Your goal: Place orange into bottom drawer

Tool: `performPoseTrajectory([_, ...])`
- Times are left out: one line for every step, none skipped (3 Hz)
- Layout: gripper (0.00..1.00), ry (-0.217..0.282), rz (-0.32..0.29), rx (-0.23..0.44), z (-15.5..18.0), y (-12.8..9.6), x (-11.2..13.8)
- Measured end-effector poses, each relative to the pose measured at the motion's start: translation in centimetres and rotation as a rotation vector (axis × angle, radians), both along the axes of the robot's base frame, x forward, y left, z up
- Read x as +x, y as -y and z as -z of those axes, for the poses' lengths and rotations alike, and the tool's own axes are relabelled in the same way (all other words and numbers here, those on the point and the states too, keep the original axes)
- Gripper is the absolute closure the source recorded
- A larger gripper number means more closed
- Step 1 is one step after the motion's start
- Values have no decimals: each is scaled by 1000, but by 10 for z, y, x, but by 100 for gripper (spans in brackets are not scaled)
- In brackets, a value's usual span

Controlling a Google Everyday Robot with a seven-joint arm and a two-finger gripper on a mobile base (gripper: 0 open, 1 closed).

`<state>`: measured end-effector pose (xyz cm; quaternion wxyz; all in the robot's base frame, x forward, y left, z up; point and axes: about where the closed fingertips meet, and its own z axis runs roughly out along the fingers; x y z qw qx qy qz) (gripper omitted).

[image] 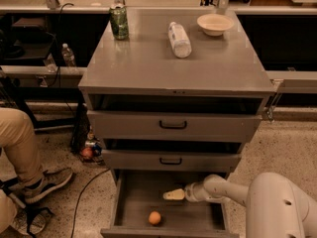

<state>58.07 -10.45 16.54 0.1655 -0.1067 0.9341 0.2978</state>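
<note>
The bottom drawer (136, 202) stands open under the grey cabinet (173, 73). The robot's arm (225, 188) reaches in from the drawer's right side, and I cannot tell whether its gripper (173, 195), over mid-floor, is spread or pressed together. The orange (155, 217) lies loose on the drawer floor near the front wall.

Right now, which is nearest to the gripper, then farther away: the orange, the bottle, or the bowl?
From the gripper, inside the bottom drawer:
1. orange, just front-left, on the same drawer floor.
2. bottle, lying mid cabinet top.
3. bowl, top's back right corner.
</note>
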Motion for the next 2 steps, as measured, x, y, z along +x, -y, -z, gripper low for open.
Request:
performPoseTrajectory([0,93,66,-49,-46,48,10])
performPoseTrajectory([0,154,112,-91,-80,78,13])
